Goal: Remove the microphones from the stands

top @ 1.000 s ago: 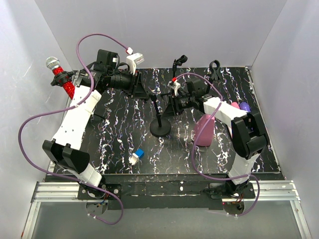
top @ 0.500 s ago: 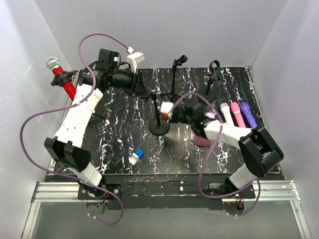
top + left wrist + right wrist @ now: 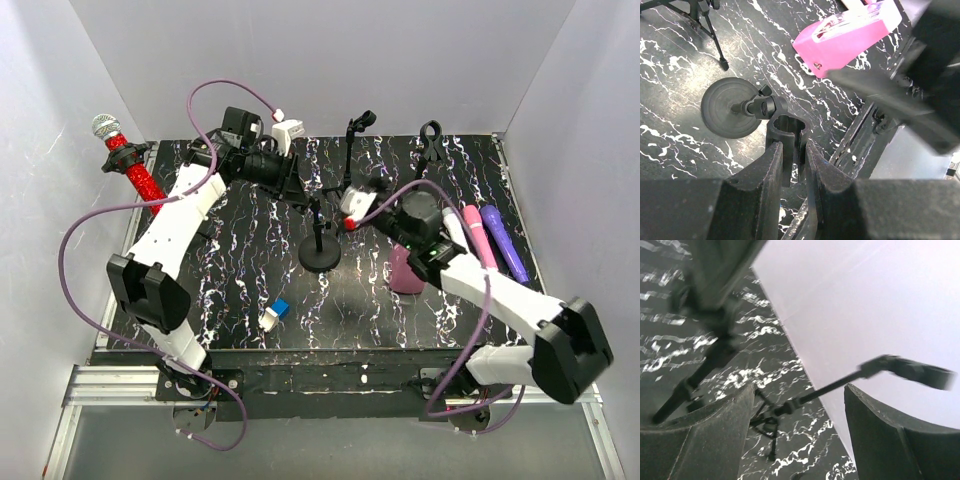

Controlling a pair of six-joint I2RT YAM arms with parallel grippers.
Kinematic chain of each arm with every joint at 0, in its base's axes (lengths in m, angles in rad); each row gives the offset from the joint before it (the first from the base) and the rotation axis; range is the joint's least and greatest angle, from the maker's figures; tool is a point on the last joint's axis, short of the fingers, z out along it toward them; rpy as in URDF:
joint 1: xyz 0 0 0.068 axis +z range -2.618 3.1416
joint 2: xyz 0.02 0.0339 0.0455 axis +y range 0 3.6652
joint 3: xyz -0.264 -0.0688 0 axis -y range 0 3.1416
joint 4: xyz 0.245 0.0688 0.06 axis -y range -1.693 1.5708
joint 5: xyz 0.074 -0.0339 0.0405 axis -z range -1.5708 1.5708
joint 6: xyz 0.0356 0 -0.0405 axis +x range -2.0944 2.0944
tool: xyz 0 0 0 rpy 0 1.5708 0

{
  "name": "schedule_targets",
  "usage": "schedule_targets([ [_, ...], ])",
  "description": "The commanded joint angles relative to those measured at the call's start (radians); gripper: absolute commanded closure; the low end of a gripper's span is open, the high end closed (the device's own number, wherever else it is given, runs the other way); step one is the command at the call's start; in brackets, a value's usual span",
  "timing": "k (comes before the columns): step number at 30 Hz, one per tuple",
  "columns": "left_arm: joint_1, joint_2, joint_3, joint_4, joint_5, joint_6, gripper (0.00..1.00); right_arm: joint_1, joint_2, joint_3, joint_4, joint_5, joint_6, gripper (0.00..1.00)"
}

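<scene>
Top external view is showing the black, white-veined marble-patterned table [image 3: 240, 285] carrying everything, and the main risk is sitting near its centre. The black metal round-based stand [image 3: 727, 107] is resting with its disc beneath and just ahead of the left pincer [image 3: 791, 152], which is clamping narrowly on that stand's black plastic clip [image 3: 786, 127]; the clip is looking empty. The right pincer [image 3: 350, 205] is hanging wide apart and holding nothing, just to the right of the left pincer and near the same pole. If either arm is swinging away carelessly, I judge the stand could be getting dragged or tipped into the pink rectangular plastic box [image 3: 402, 270] lying near the right pincer, on its near side. The only microphone seated in a holder, the red glittery microphone with the silver mesh head [image 3: 133, 172], is standing well apart to the left of the left pincer, so the arms may be working the wrong stand. The pink plastic microphone [image 3: 476, 235] and purple plastic microphone [image 3: 503, 240] are lying loose to the right of the right pincer, where a sweeping forearm could be rolling them off.
</scene>
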Motion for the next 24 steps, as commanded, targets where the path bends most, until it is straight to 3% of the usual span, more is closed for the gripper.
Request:
schedule_targets([
  [1,-0.007,0.024,-0.029,0.019,-0.054,0.033,1.00,-0.024,-0.123,0.135,-0.276,0.114,0.236,0.21],
  [7,-0.008,0.079,-0.053,0.031,-0.052,0.049,1.00,-0.028,-0.226,0.187,-0.477,0.149,0.367,0.23],
  [10,-0.017,0.070,-0.096,0.089,-0.121,0.030,1.00,-0.028,-0.247,0.187,-0.520,0.193,0.377,0.24],
  [17,-0.024,0.050,-0.103,0.123,-0.414,-0.007,1.00,-0.047,-0.252,0.180,-0.557,0.238,0.382,0.25],
  [24,-0.024,-0.027,-0.102,0.123,-0.686,0.065,1.00,-0.057,-0.223,0.190,-0.546,0.232,0.405,0.25],
])
